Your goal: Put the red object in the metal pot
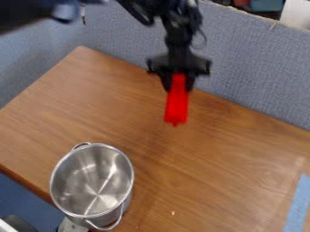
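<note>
The red object (179, 100) is a bright red elongated block hanging upright above the wooden table (230, 168), a little right of centre. My gripper (179, 79) is shut on its upper end, pointing down, with the black arm reaching in from the top. The metal pot (90, 186) is a shiny round steel pot standing at the table's lower left, its inside showing nothing in it. The block hangs well up and to the right of the pot.
A grey-blue fabric wall (260, 72) runs behind the table's far edge. The table runs out of view at the frame's right side. A dark blurred shape sits at the top left.
</note>
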Controlling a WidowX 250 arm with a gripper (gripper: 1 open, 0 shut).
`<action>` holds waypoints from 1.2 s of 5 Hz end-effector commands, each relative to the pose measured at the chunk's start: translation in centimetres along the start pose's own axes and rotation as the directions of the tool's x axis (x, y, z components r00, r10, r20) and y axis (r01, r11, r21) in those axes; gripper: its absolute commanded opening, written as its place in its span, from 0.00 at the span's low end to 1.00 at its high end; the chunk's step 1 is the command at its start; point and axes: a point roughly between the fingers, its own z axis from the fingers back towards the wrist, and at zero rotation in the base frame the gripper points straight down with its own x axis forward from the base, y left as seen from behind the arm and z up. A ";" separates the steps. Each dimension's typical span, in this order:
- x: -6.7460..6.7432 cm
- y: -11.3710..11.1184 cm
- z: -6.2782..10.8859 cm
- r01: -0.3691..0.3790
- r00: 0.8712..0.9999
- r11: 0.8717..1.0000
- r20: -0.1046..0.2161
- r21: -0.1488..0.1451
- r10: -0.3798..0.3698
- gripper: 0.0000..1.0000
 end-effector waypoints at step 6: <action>-5.4 0.1 10.7 -0.101 0.986 0.990 0.125 -0.103 0.113 0.00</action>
